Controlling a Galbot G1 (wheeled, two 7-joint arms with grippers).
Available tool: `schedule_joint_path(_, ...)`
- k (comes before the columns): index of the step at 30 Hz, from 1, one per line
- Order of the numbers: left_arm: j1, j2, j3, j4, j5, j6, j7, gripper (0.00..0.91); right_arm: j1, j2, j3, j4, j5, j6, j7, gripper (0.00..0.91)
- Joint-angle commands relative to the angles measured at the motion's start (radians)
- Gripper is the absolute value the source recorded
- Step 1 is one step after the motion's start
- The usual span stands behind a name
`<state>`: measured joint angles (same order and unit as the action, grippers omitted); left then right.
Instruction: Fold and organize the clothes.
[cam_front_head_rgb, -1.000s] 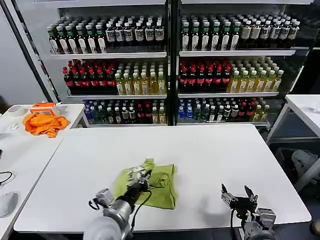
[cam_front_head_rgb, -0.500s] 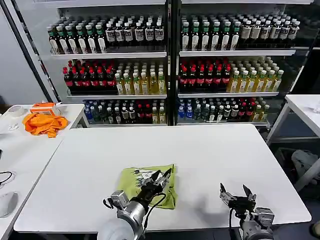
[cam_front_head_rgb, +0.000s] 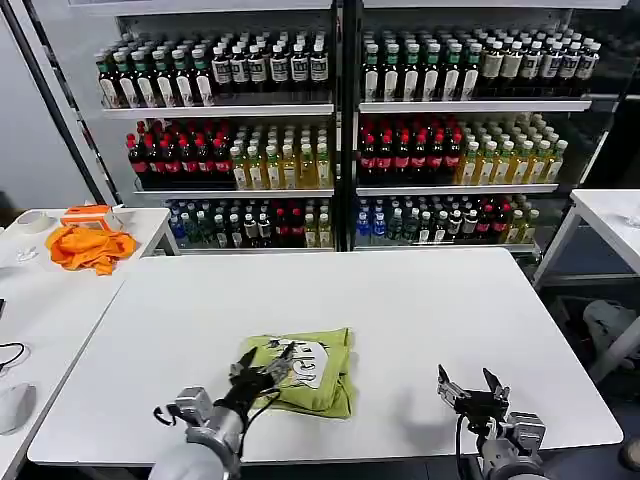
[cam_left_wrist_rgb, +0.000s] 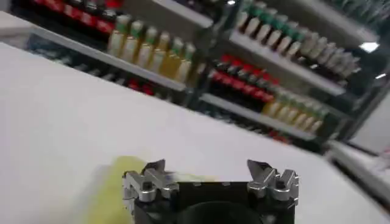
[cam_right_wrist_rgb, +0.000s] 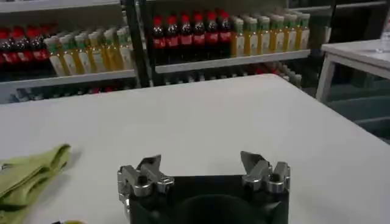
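A lime-green cotton T-shirt (cam_front_head_rgb: 300, 370), folded with a pale print facing up, is seen on the white bench (cam_front_head_rgb: 420, 310), near edge, left of centre. The left gripper (cam_front_head_rgb: 262, 368) hovers at its left side, fingers spread, empty. The right gripper (cam_front_head_rgb: 470, 391) is parked near right, fingers spread.

Head camera looks down; both wrist cameras sit low, sharing the table (cam_front_head_rgb: 420, 300).
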<state>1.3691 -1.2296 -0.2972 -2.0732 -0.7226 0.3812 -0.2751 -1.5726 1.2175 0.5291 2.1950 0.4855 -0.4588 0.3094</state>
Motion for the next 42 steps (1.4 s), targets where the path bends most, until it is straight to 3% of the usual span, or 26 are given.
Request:
schedule_joint_path(1,0.011,0.028,-0.087,0.111,0.053,0.017,-0.015,0.907,0.005,0.002,-0.006,-0.004,-0.003,0.000,0.000,0.907)
schedule_joint_path(14,-0.024,-0.028,-0.070,0.161,-0.142,0.062,0.029,0.907,-0.002,0.000,-0.003,0.004,-0.002,-0.001,0.005,0.907)
schedule_joint_path(16,-0.028,-0.030,-0.069,0.162,-0.192,0.066,0.045,0.725,-0.003,0.000,-0.003,0.006,-0.002,-0.001,0.005,0.907)
schedule_joint_path(17,-0.032,-0.031,-0.069,0.167,-0.207,0.066,0.051,0.725,-0.004,0.000,-0.004,0.009,-0.002,-0.001,0.005,0.907)
schedule_joint_path(18,-0.038,-0.035,-0.071,0.173,-0.230,0.065,0.056,0.494,-0.006,0.001,-0.003,0.013,-0.002,-0.001,0.005,0.907)
schedule_joint_path(19,-0.040,-0.036,-0.073,0.176,-0.242,0.064,0.058,0.333,-0.007,0.001,-0.003,0.014,-0.002,-0.002,0.005,0.907)
schedule_joint_path(25,-0.039,-0.050,-0.097,0.199,-0.375,0.063,0.077,0.101,-0.023,0.002,0.008,0.022,-0.003,0.000,0.003,0.907)
schedule_joint_path(34,-0.031,-0.066,-0.148,0.209,-0.509,0.070,0.104,0.020,-0.035,0.004,0.016,0.033,-0.002,0.001,0.002,0.907)
schedule_joint_path(42,-0.031,-0.106,-0.211,0.211,-0.645,0.069,0.115,0.020,-0.034,0.006,0.017,0.040,-0.001,0.000,0.003,0.907)
